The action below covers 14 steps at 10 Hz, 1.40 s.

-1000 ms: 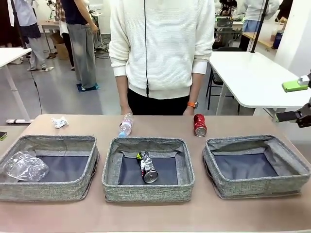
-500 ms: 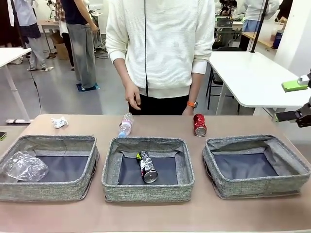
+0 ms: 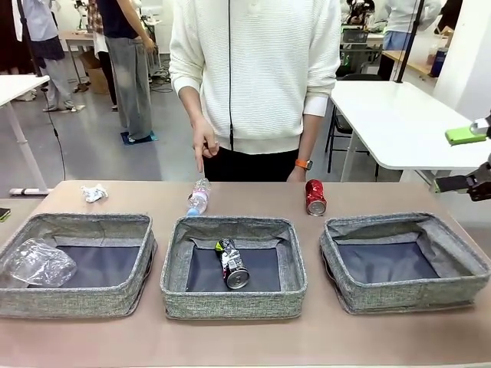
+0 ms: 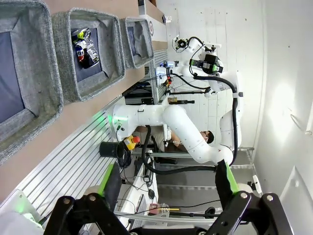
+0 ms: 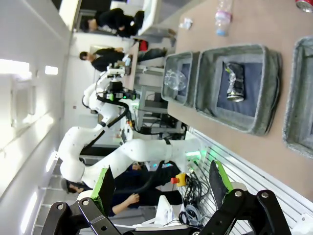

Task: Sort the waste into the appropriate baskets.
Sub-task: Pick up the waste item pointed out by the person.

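Front view: middle basket [image 3: 230,224] sitting between left basket [image 3: 84,221] and right basket [image 3: 399,221], all grey woven fabric, soft walls, dark flat bottoms. Black-silver can [image 3: 232,264] lying inside middle basket. Crushed clear bottle [image 3: 40,263] lying in left basket. Blue-capped bottle [image 3: 199,198] lying just behind middle basket, person's hand [image 3: 204,142] pointing down over it. Red can [image 3: 315,197] behind, to the right; paper wad [image 3: 94,193] behind, far left. Right gripper [image 3: 469,159] hanging well right of middle basket, jaws gaping, gripping nothing.

Left wrist view: left gripper [image 4: 167,186] hanging off table edge, well apart from middle basket, green pads spread wide, holding nothing.

Right wrist view: pads spreading wide, nothing between them; middle basket showing can on dark bottom.
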Tool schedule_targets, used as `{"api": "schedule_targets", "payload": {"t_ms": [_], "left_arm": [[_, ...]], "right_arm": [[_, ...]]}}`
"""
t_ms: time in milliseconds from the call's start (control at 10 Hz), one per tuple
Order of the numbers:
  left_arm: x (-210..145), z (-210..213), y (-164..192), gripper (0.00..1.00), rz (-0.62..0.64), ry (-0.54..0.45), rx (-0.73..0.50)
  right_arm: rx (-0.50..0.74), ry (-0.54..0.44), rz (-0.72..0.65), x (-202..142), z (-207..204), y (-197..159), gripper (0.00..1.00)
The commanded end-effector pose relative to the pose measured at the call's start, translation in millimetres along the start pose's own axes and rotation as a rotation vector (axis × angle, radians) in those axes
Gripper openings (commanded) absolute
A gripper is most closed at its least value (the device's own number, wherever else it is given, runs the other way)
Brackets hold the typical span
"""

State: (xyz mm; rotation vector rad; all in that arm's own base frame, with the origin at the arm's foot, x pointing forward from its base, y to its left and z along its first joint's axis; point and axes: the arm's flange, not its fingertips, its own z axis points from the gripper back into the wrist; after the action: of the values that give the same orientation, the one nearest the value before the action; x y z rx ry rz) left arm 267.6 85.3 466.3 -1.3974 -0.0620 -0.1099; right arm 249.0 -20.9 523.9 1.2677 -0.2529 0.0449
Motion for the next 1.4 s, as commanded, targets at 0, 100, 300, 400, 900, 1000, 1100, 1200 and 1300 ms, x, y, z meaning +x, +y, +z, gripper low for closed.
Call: {"api": "schedule_targets", "payload": {"t_ms": [0,100,300,400,900,1000,1100,1200,1300], "left_arm": [[-1.6,-1.2,-1.9,1.0,-0.004,0.01,-0.005],[-1.6,-1.2,-1.9,1.0,-0.004,0.01,-0.005],[14.0,-8.4,-7.6,1.0,-0.001,0.069,0.071],[48.0,-31.1,-33.2,1.0,-0.001,0.153,0.224],[222.2,-229.3,-69.1,1.0,0.069,0.097,1.091],[236.3,-257.6,-58.2,1.0,0.001,-0.025,1.135],[245.0,-274.4,-44.4,1.0,-0.062,-0.126,1.184],[253.8,-286.6,-27.2,1.0,-0.135,-0.222,1.231],[255.8,-285.8,-24.5,1.0,-0.025,0.026,1.084]], "right_arm": [[0.002,-0.008,0.015,3.8,-3.7,3.8,1.0],[0.002,-0.008,0.015,3.8,-3.7,3.8,1.0],[0.002,-0.008,0.015,3.8,-3.7,3.8,1.0],[0.002,-0.008,0.015,3.8,-3.7,3.8,1.0],[0.002,-0.008,0.015,3.8,-3.7,3.8,1.0],[0.002,-0.008,0.015,3.8,-3.7,3.8,1.0],[0.002,-0.008,0.015,3.8,-3.7,3.8,1.0],[0.002,-0.008,0.015,3.8,-3.7,3.8,1.0],[0.002,-0.008,0.015,3.8,-3.7,3.8,1.0]]}}
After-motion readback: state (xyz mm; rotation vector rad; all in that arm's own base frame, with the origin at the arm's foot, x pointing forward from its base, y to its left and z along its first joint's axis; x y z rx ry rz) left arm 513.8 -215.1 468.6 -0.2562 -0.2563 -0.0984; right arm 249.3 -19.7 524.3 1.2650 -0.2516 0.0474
